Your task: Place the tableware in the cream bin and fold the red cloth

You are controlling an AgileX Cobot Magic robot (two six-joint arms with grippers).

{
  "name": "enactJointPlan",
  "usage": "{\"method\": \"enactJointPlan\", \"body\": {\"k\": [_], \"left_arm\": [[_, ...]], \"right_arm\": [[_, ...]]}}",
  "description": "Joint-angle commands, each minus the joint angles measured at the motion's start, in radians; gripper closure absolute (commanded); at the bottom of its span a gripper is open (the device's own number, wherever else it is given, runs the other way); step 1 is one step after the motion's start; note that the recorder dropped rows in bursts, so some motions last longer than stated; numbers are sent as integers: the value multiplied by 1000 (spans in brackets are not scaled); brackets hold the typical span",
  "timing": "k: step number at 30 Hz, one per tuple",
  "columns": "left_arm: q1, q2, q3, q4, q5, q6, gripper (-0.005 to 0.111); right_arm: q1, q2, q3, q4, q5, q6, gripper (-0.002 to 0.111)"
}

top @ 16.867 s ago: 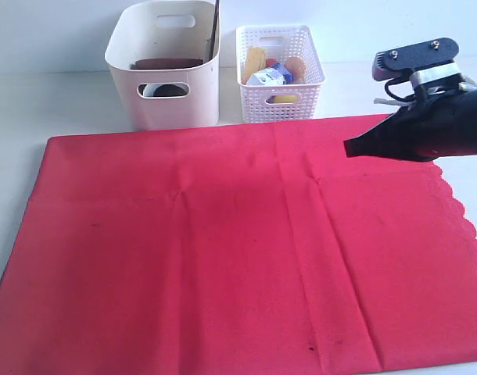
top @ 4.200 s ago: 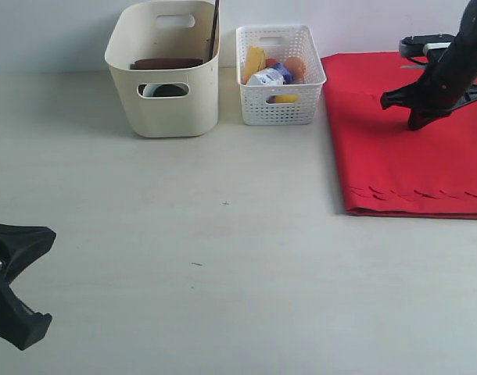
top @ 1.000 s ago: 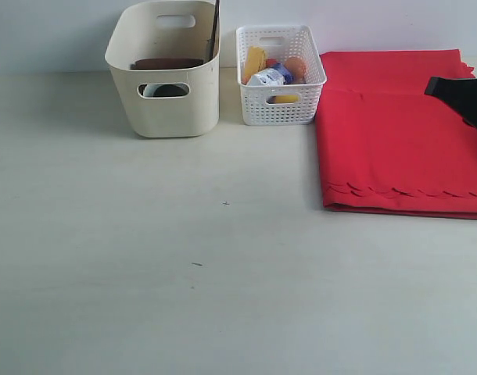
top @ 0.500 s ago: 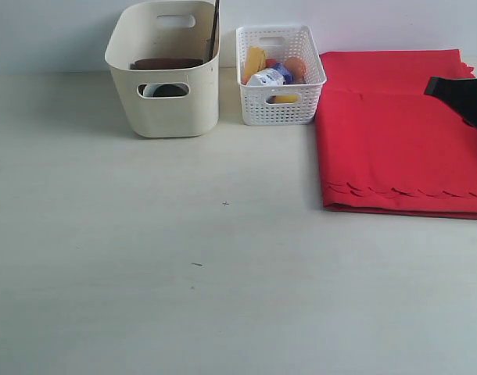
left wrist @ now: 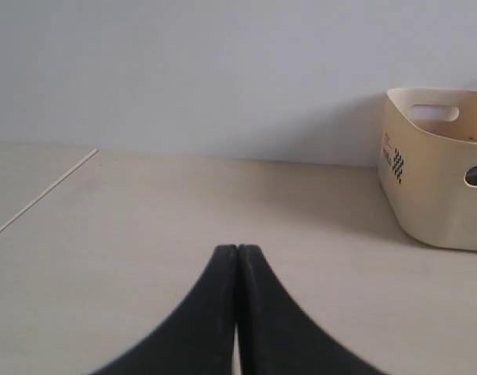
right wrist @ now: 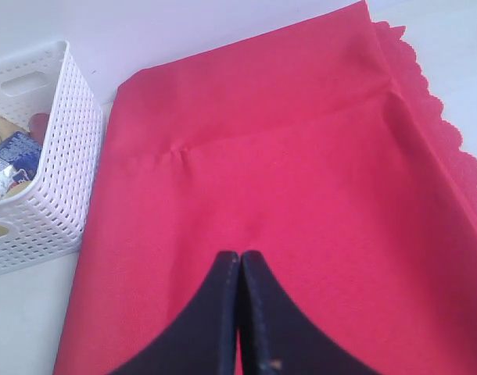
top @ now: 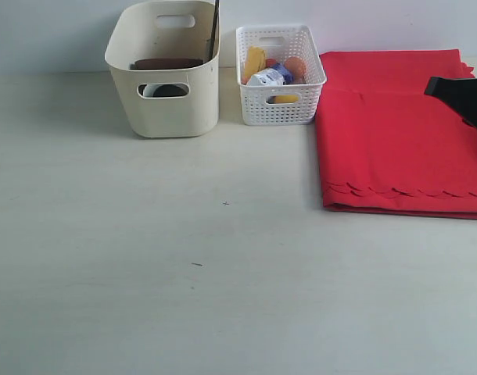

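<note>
At the far left, the cream bin (top: pixel 176 117) is holding the tableware (top: pixel 166 63), its black printed mark (left wrist: pixel 395 160) being too small to read, and the folded red cloth (top: pixel 395 141) is lying far right, just beside the white basket (top: pixel 281 109). Only the left gripper is moving since half a second ago. Both claws are pressing closed tip to tip on nothing, the left gripper (left wrist: pixel 237 250) hanging over the table (left wrist: pixel 145 234), the right gripper (right wrist: pixel 239 256) over the cloth

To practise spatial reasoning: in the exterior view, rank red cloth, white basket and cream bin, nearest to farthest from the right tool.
1. red cloth, beneath the right tool
2. white basket, left of cloth
3. cream bin, farthest left
</note>
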Motion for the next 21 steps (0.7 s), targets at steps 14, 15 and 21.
{"method": "enactJointPlan", "body": {"k": [14, 15, 21], "left_arm": [[1, -6, -1, -12, 12, 13, 106], [1, -6, -1, -12, 12, 13, 106], [1, -6, -1, -12, 12, 13, 106]], "right_arm": [[0, -10, 3, 0, -9, 1, 108], [0, -10, 3, 0, -9, 1, 108], [-13, -52, 7, 35, 80, -147, 108]]}}
